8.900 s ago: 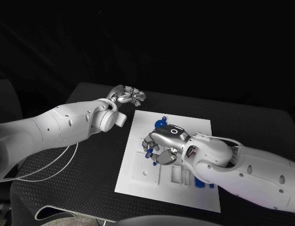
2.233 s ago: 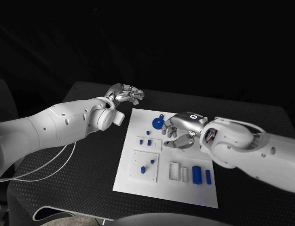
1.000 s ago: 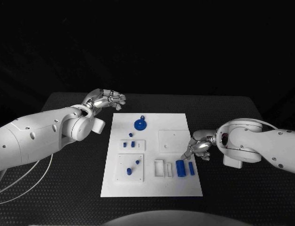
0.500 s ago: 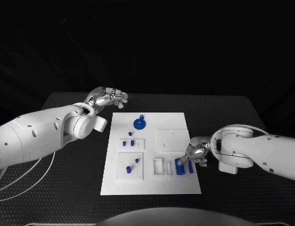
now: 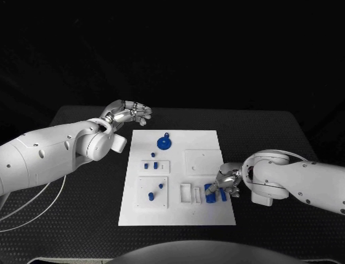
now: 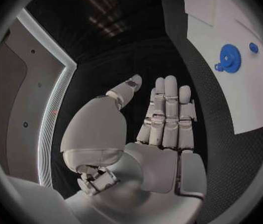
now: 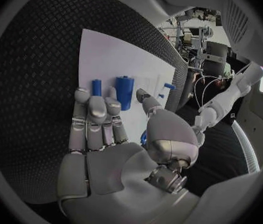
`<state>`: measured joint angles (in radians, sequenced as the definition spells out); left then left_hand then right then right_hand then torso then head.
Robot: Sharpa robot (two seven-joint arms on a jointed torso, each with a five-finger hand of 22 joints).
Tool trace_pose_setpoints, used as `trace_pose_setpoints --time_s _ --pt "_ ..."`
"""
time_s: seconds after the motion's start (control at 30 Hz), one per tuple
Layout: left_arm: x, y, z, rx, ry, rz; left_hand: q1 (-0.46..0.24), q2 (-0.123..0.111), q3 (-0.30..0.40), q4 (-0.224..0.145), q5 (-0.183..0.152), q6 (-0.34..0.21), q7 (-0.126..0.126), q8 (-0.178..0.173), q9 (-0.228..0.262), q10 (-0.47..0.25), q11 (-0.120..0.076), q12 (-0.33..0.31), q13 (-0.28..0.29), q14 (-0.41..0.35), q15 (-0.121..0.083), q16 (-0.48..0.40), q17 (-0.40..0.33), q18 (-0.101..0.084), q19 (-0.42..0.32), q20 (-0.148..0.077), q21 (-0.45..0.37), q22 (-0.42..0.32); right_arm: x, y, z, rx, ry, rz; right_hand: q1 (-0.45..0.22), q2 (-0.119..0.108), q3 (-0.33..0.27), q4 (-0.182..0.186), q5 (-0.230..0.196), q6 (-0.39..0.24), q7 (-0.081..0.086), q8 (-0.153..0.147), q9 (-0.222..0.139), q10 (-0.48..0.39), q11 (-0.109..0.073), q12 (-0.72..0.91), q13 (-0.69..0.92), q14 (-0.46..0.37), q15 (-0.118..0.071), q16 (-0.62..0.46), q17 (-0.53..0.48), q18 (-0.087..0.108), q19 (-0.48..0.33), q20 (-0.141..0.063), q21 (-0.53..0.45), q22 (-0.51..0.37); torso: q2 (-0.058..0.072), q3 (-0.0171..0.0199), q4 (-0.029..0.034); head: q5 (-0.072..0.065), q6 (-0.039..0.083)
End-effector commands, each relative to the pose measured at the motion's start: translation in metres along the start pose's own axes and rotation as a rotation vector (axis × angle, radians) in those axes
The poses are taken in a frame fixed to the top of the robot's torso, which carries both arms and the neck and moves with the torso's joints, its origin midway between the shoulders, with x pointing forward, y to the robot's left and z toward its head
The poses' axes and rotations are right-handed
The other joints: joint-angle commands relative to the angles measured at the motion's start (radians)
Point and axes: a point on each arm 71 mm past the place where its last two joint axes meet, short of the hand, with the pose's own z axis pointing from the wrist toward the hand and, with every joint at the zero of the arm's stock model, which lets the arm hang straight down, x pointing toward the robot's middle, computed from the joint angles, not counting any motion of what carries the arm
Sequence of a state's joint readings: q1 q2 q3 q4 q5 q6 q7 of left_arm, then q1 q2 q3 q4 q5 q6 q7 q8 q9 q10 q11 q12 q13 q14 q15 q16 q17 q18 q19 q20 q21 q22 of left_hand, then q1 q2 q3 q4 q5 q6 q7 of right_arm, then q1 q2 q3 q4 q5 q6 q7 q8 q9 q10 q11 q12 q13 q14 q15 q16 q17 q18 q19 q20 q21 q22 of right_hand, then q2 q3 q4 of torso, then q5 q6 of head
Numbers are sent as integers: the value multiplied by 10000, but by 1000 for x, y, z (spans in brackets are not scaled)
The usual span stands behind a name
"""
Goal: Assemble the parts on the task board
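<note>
On the black surface (image 5: pixel 85 220), centre: task board (image 5: pixel 204 140), white, long side running near to far.

Parts on board: blue gear (image 5: pixel 164 144) toward the far end; small blue pegs (image 5: pixel 150 165) in the left-middle block; two blue pegs (image 5: pixel 152 194) in the near-left block; large blue cylinder (image 7: pixel 124 91) and thin blue cylinder (image 7: pixel 96 87) at the near-right edge.

Right hand (image 5: pixel 224 184): over the near-right edge of the board, fingers extended and close together, thumb set off, tips just above the two cylinders; holds nothing.

Left hand (image 5: pixel 129 114): off the board's far-left corner, fingers straight and side by side, empty.

Risk, judged: the cylinders are round and lie at the board's edge; a fingertip arriving off-centre could roll one off onto the surface, or nudge both together.

Change from half a second ago: right hand has drawn slightly nearer and lower over the cylinders; left hand unchanged; parts unmoved.
</note>
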<state>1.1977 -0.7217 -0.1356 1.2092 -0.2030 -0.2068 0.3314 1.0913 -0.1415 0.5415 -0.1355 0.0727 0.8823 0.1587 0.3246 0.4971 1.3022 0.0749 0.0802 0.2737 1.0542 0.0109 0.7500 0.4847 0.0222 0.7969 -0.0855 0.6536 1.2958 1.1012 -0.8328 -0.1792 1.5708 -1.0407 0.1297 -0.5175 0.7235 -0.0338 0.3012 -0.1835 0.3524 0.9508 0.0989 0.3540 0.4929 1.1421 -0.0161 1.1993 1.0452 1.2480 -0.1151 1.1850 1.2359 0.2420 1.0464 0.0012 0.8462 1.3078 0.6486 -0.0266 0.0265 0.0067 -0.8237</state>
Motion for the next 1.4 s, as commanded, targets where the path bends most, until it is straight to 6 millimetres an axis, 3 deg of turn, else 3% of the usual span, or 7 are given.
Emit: trace_pose_setpoints --time_s 0.03,0.2,0.6,0.8,1.23,1.4 --pt "3 -1 0 81 181 -122 -82 -27 -9 26 31 -38 0 18 -12 -67 29 -64 -11 21 22 -40 18 181 70 -4 -38 15 0 1 4 78 -267 0 -85 -75 10 -54 -80 70 3 -47 2 56 36 -36 17 -38 -22 67 -28 198 0 -41 60 163 -1 -6 -13 23 -33" --pt "5 -2 1 80 233 -139 -91 -25 -12 31 27 -44 3 17 -14 -71 31 -66 -12 16 25 -46 21 179 71 -2 -41 19 3 6 15 169 -372 194 -288 -130 98 13 -445 99 -3 -99 14 67 29 -66 45 -79 -27 145 -140 198 -3 -57 56 142 -12 -18 -4 -1 -22" --pt "5 -1 0 49 264 -152 -110 -24 -20 41 17 -68 12 9 -21 -75 33 -69 -11 12 28 -57 32 178 70 1 -49 26 13 13 22 164 -136 76 -282 -157 169 -34 -439 113 -6 -121 22 80 28 -72 62 -91 -30 191 -190 198 3 -73 67 143 -5 -23 -3 31 -63" --pt "5 -1 0 34 284 -158 -110 -27 -21 40 15 -78 16 6 -24 -75 33 -70 -11 11 29 -60 35 179 70 1 -51 29 16 18 21 32 -70 64 -203 -109 267 -187 -273 166 -11 -130 44 111 23 -78 84 -105 -32 256 -259 198 17 -74 95 150 -9 -14 0 36 -60" --pt "6 -1 0 10 286 -161 -117 -29 -21 45 10 -138 40 -20 -40 -87 39 -76 -11 15 28 -71 53 182 74 2 -60 42 19 19 16 -72 -48 165 -121 -146 452 -673 567 205 9 -216 87 168 45 -127 132 -163 -11 420 -484 198 43 -27 166 152 -2 -21 -9 53 -48" --pt "5 -1 0 9 266 -154 -115 -30 -19 44 11 -144 42 -22 -42 -88 39 -77 -11 17 28 -72 56 183 75 1 -62 44 18 16 15 7 -230 190 -6 -90 616 -775 662 258 3 -217 109 208 38 -134 145 -163 -13 472 -553 198 76 -22 192 147 -4 -20 -14 71 -28"
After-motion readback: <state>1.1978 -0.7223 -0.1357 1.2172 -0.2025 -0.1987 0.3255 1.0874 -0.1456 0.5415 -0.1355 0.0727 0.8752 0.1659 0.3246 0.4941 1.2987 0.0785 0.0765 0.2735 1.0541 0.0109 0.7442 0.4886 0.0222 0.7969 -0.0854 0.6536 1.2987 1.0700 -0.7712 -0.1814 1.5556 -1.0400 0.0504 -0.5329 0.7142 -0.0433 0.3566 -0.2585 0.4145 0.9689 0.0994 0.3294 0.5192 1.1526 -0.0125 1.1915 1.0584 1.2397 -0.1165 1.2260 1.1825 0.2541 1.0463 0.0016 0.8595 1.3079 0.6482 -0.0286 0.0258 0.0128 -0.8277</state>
